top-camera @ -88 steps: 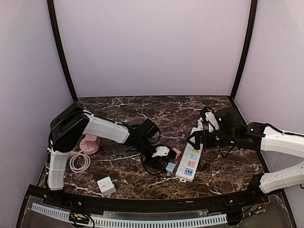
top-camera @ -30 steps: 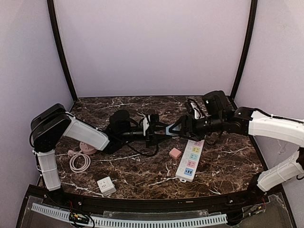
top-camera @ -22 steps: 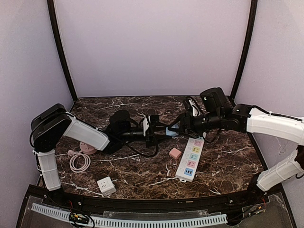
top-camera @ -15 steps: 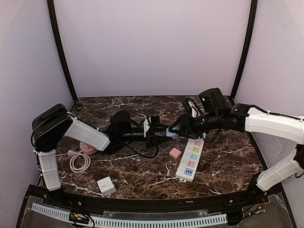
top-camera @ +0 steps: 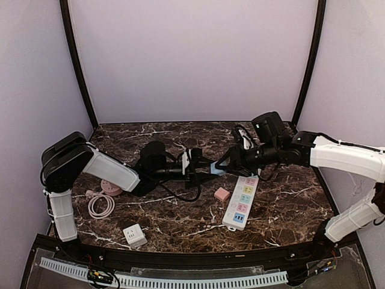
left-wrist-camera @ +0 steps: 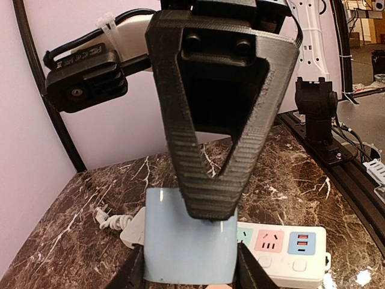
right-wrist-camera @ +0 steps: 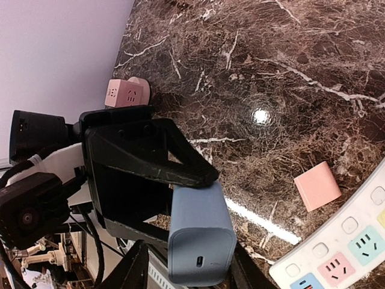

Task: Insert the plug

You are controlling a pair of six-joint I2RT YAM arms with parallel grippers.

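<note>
The dark marble desk (top-camera: 150,217) carries a long white power strip (top-camera: 239,201) with pastel sockets, lying right of centre. Above the desk, near the strip's far end, the left claw (left-wrist-camera: 191,272) is clenched on a pale-blue boxy plug (left-wrist-camera: 189,250), holding it clear of the surface. The right claw (right-wrist-camera: 186,268) meets it head-on and straddles the same plug — whether it actually grips, I cannot tell. A small pink square block (top-camera: 222,194) lies just beside the strip — apart from both claws.
</note>
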